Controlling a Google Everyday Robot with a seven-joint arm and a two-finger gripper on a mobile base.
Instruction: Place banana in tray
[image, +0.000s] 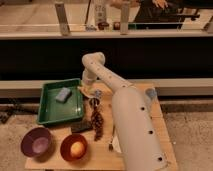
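1 worktop, wooden.
1 tray, green, at left, with a grey-blue sponge inside.
1 banana, pale, on the worktop just outside the tray's far right corner.
1 gripper, hanging below the white arm, right beside the banana. Open or closed: cannot tell.
1 purple bowl.
1 orange bowl, holding a ball.

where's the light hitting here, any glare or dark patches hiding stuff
Camera view: warm, dim light; the white arm is the brightest thing, and there is a small spot of glare on the tray. Camera view: the band behind the table is near black. Camera view: the gripper hangs by the tray's right rim beside the pale banana, in soft shade.
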